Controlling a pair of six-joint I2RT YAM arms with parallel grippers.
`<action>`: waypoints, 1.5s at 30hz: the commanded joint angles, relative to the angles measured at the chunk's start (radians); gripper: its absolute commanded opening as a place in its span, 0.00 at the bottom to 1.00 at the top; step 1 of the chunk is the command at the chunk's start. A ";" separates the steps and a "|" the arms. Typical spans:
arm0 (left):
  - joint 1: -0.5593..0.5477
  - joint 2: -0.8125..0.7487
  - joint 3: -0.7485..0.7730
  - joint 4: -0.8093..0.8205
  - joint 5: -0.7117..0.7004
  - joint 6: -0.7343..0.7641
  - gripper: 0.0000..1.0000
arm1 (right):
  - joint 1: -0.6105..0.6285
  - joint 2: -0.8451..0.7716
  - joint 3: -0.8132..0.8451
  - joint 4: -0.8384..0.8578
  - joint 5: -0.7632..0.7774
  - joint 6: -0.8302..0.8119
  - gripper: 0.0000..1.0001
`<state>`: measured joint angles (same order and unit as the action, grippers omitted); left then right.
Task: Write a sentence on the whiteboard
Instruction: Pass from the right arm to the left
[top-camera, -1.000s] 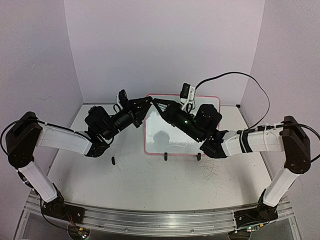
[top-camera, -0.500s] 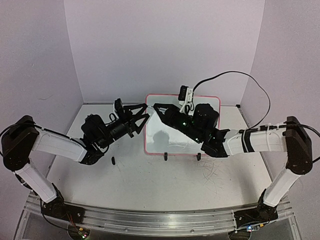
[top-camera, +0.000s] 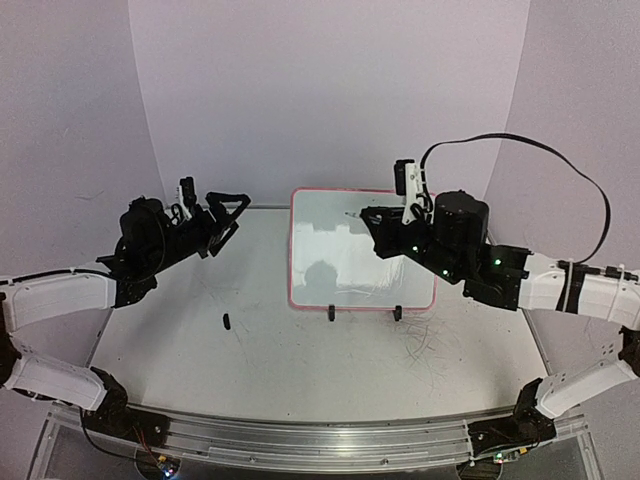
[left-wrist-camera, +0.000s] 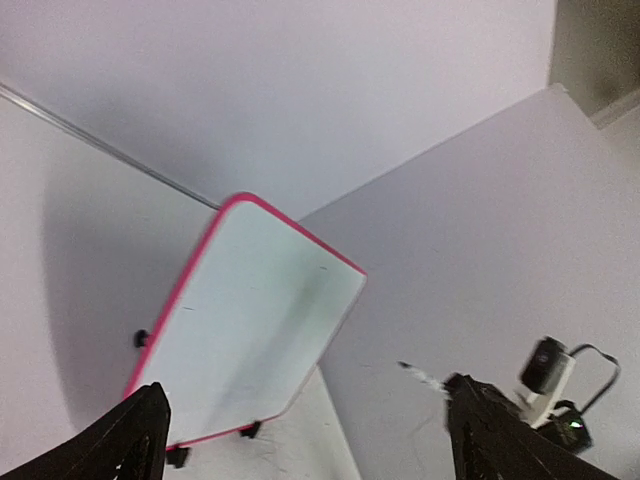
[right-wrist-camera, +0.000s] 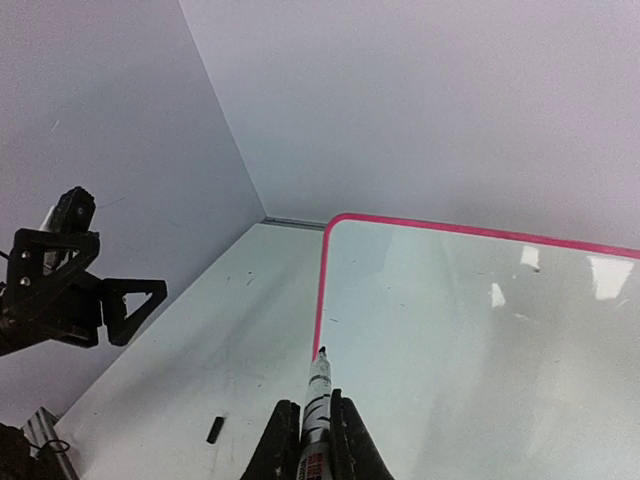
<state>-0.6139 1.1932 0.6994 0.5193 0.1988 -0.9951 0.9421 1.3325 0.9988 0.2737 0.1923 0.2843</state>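
Observation:
The whiteboard (top-camera: 345, 262) with its pink frame lies at the middle back of the table on two black clip feet; it also shows in the left wrist view (left-wrist-camera: 255, 320) and the right wrist view (right-wrist-camera: 480, 330). My right gripper (top-camera: 368, 217) hangs over the board's upper part, shut on a white marker (right-wrist-camera: 318, 395). The bare black tip points toward the board's left edge. Whether it touches the surface I cannot tell. My left gripper (top-camera: 230, 214) stands open and holds nothing, well left of the board, near the back wall.
A small black cap (top-camera: 226, 321) lies on the table left of the board, seen too in the right wrist view (right-wrist-camera: 214, 429). Faint scribbles (top-camera: 425, 345) mark the tabletop front right of the board. Walls close in the back and both sides.
My left gripper has gone from shut to open and drawn back left, away from the board's top left corner. The right arm has pulled right with the marker.

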 joint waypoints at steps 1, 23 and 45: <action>0.077 0.073 0.102 -0.155 0.197 0.117 0.99 | -0.001 -0.095 -0.002 -0.135 0.147 -0.136 0.00; -0.153 0.326 0.209 0.208 0.180 -0.293 0.98 | -0.015 -0.030 -0.073 0.194 -0.181 -0.030 0.00; -0.205 0.458 0.227 0.439 0.131 -0.598 0.58 | 0.036 0.150 -0.106 0.548 -0.107 0.026 0.00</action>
<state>-0.8089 1.6374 0.9180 0.8766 0.3363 -1.5616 0.9734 1.4591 0.8677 0.7379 0.0460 0.2992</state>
